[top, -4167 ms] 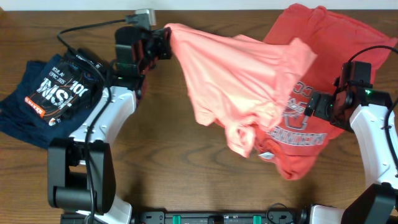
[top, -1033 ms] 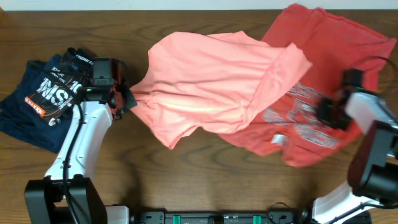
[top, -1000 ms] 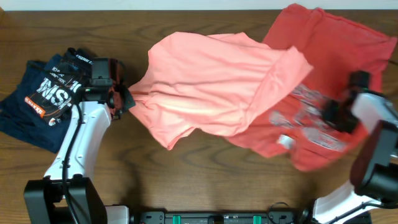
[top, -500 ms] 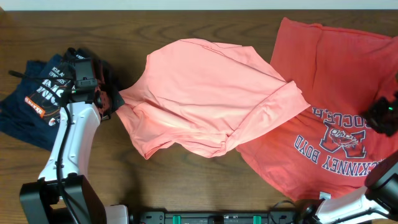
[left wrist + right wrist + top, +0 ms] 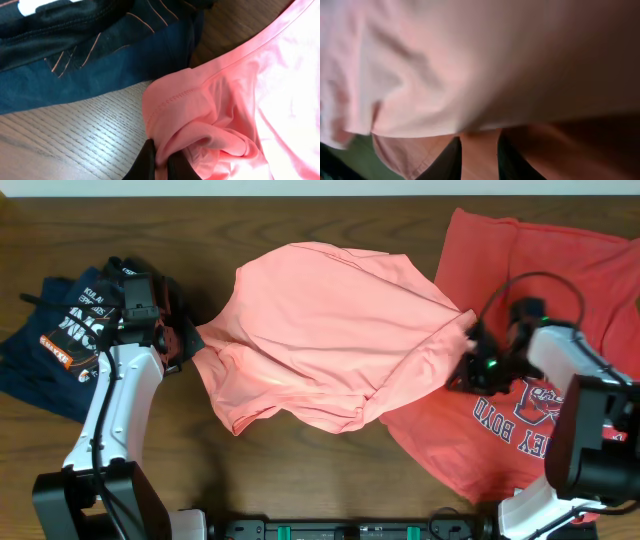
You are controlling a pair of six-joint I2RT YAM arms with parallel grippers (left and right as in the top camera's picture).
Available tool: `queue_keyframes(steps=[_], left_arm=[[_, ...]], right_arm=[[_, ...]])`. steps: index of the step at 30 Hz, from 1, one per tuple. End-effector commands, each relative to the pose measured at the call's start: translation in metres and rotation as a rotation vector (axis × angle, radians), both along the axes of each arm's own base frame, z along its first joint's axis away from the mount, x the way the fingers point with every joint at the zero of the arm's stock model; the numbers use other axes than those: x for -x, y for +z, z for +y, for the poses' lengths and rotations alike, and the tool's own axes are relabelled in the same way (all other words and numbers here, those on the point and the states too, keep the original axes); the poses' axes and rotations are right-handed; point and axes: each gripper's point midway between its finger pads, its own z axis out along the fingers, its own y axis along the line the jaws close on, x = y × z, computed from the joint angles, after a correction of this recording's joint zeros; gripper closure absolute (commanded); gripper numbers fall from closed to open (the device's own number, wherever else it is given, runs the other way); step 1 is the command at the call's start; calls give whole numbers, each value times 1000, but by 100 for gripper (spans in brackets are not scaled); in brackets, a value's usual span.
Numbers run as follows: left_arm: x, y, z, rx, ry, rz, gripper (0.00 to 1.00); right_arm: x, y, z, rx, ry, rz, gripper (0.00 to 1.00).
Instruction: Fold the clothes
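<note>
The light salmon-pink cotton T-shirt [image 5: 320,330] is spread, rumpled and partly doubled over, across the middle of the table [image 5: 300,470]. Its right part is lapped over the left edge of the darker red T-shirt with white print [image 5: 540,270], which is laid flat at the right of the frame. The pink shirt's left edge is drawn out to a point at middle left, where it is pinched by the left tool [image 5: 193,340].

In the left wrist view the hemmed edge is seen bunched between the dark fingers [image 5: 147,160] of the left tool [image 5: 161,161]. They are closed on the cloth at the bottom of the frame, with bare wood to the left. The left arm [image 5: 115,410] is extended from the lower left corner up the left side, with its wrist bent toward the centre. Beside it the navy T-shirt with white and red lettering [image 5: 55,345] is heaped.

The right arm [image 5: 590,380] is extended from the lower right and bent leftward across the red T-shirt, so that the right tool [image 5: 468,368] is set at the pink shirt's right edge. The right wrist view is blurred and mostly filled with pink cloth. Red cloth is seen between the two dark fingers [image 5: 447,160] at the bottom. The right tool [image 5: 480,160] is not clamped on the cloth.
</note>
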Motion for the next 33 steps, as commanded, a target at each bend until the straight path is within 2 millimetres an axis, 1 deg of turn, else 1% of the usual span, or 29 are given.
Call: queue_keyframes(steps=[1,3,4,6,8,9,10,11,13,16,18,21,23,24,27,29,30,31,33], left_arm=[[-2,3,-1,1,2,-7,94],[-2,3,-1,1,2,-7,94],[-2,3,-1,1,2,-7,94],[-2,3,-1,1,2,-8,94],[-4,4,0,0,2,-15,94],[-5,4,0,0,2,-19,94],[-6,5,0,-1,2,-24,94],[-8,6,0,-2,2,-32,94],[-14,8,1,-5,2,-58,94],[-25,14,2,-12,2,-111,94],[-34,19,3,-16,2,-152,94],[-45,27,5,-23,2,-207,94],[-52,32,5,-27,2,-241,94],[-55,34,6,-29,2,-256,94],[-62,38,7,-33,2,-291,94],[-65,40,7,-34,2,-303,94],[-65,41,7,-34,1,-306,94],[-66,41,6,-34,-1,-306,94],[-66,40,3,-28,-28,-305,94]], right_arm=[[9,-10,17,-10,76,-31,74],[5,-18,19,6,88,-75,73],[1,-22,15,34,76,-89,74],[-6,-30,-3,139,9,-96,76],[-14,-36,-33,279,-83,-98,78],[-18,-37,-47,338,-117,-105,77],[-21,-37,-60,383,-145,-113,74],[-23,-37,-77,438,-187,-118,71],[-23,-36,-112,540,-291,-110,70],[-13,-30,-168,665,-495,-71,70],[-5,-25,-202,709,-628,-49,70],[6,-15,-245,716,-795,-31,68],[15,-8,-268,707,-922,-12,69],[18,-5,-277,697,-971,-8,69],[19,7,-298,639,-1058,-20,66],[12,15,-302,574,-1072,-43,64],[0,20,-297,505,-1035,-82,62],[-16,26,-287,421,-970,-137,59],[-45,41,-261,253,-857,-232,56]])
